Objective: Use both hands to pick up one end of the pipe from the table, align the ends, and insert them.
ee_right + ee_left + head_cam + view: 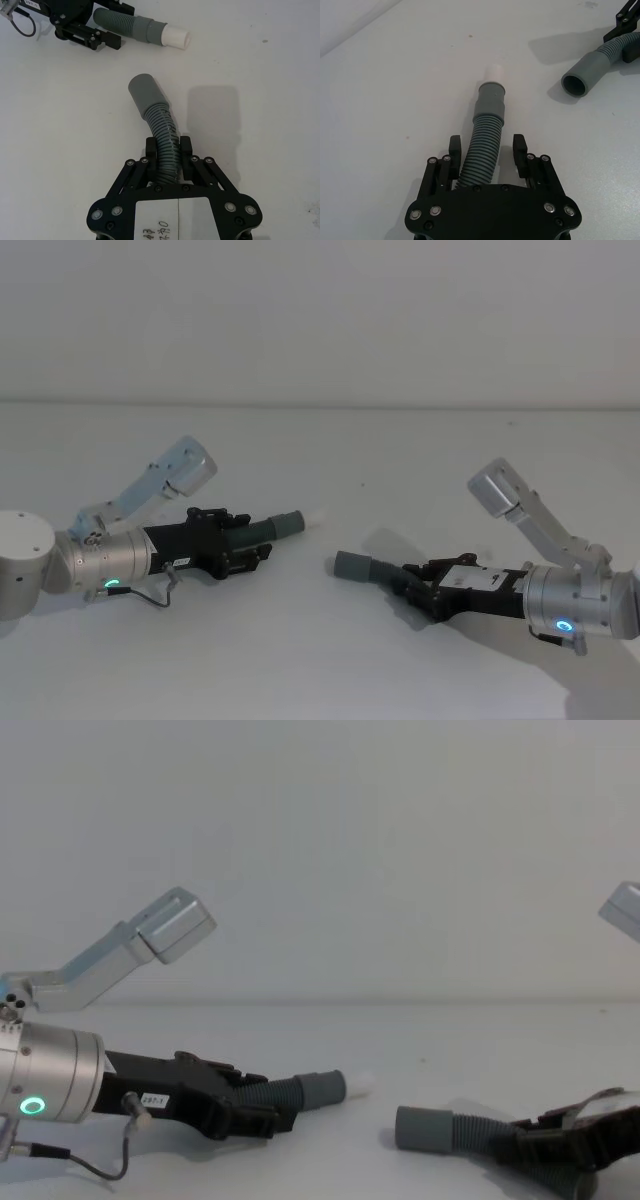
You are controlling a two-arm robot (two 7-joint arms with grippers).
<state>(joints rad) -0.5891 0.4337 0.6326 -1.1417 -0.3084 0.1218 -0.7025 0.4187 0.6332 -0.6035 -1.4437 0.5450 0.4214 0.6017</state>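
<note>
Left gripper (pixel 487 144): jaws apart, astride short hose (pixel 487 125), low over table (pixel 395 100).
Right gripper (pixel 167 146): clamped on longer hose (pixel 161 120), over table.
Ends: white-tipped collar (pixel 491 102), plain collar (pixel 145 92), well apart over table.

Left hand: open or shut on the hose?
Open. Left hand straddles the short hose; a gap shows beside each finger. Right hand grips the long hose.

Smooth matt white all over the table (pixel 320 660). Ribbed, dull grey plastic along the short hose piece (pixel 482 150) on the left and the curved hose piece (pixel 166 135) on the right, smooth at the collars (pixel 491 102), with a smooth white plastic tip (pixel 495 73). Matt black on the left gripper (pixel 487 145) and right gripper (pixel 167 147), with bright metal screw heads (pixel 549 206); satin silver metal on the arms (pixel 100 562).
</note>
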